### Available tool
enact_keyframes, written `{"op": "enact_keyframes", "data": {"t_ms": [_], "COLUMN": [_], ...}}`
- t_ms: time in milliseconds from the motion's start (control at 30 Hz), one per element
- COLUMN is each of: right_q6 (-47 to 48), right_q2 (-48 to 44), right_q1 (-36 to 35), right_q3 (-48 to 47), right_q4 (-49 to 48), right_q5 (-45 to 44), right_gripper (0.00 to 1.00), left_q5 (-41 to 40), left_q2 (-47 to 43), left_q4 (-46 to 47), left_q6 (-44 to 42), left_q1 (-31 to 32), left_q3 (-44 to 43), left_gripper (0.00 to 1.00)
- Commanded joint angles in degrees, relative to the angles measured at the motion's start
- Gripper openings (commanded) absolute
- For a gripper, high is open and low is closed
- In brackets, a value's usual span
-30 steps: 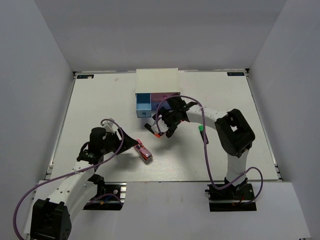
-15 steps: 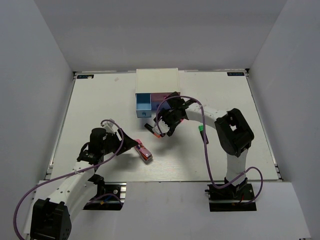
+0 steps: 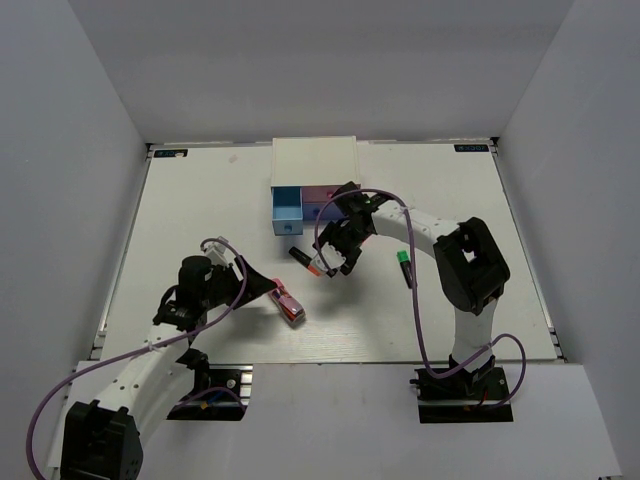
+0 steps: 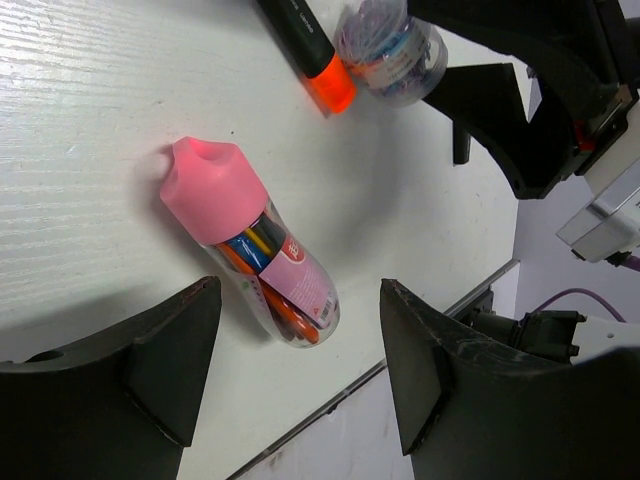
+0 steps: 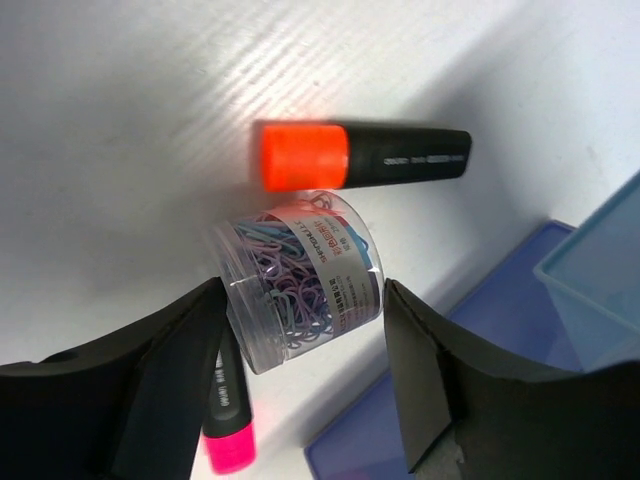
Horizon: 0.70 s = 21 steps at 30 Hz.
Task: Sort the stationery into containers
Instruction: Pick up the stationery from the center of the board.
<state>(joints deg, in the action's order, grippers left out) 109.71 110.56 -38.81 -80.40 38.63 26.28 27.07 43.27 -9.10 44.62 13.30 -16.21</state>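
Observation:
A clear tub of purple and blue paper clips (image 5: 300,285) lies on its side between the fingers of my right gripper (image 5: 305,300). The left finger touches it and a small gap shows at the right finger. An orange-capped black marker (image 5: 360,157) lies just beyond the tub. A pink-capped marker (image 5: 225,420) is half hidden under the left finger. A green-capped marker (image 3: 403,262) lies to the right. My left gripper (image 4: 297,300) stands open over the lower end of a clear pink-capped tube (image 4: 250,250) of pens. Only the light blue drawer (image 3: 288,210) sticks out of the white cabinet (image 3: 314,160).
The right gripper (image 3: 335,250) works right in front of the drawers, with its purple cable (image 3: 410,290) looping over the table. The pink-capped tube (image 3: 289,305) lies near the table's front edge (image 3: 330,360). Grey walls close the table in on three sides.
The right gripper's jaws have narrowed around the clip tub and it has shifted slightly. The left arm and the tube have not moved.

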Motion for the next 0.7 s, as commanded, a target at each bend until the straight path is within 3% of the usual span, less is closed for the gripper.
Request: {"op": "enact_keyframes", "data": {"t_ms": [0, 100, 233, 267, 500, 667], "right_q6": [1.64, 0.68, 0.24, 0.24, -0.02, 0.06], "right_q2": [-0.97, -0.79, 0.09, 0.35, 2.46, 3.25], "right_q1": [-0.48, -0.31, -0.74, -1.00, -1.36, -1.54], "right_q3": [-1.34, -1.16, -1.60, -2.12, -4.41, -6.69], "right_q4": [11.02, 10.15, 9.53, 9.53, 9.27, 10.85], "right_q5": [-0.09, -0.18, -0.09, -0.18, -0.62, -0.71], "right_gripper": [0.68, 0.77, 0.81, 0.90, 0.90, 0.83], "left_q5": [0.53, 1.06, 1.06, 1.06, 1.06, 1.06], "left_q2": [-0.90, -0.90, -0.90, -0.90, -0.38, 0.15], "left_q4": [0.23, 0.84, 0.84, 0.84, 0.84, 0.84], "left_q6": [0.03, 0.03, 0.03, 0.03, 0.03, 0.03], "left_q1": [-0.20, -0.20, -0.20, -0.20, -0.20, -0.20], "left_q3": [0.83, 0.83, 0.83, 0.83, 0.83, 0.83], "left_gripper": [0.75, 0.75, 0.75, 0.75, 0.75, 0.75]}}
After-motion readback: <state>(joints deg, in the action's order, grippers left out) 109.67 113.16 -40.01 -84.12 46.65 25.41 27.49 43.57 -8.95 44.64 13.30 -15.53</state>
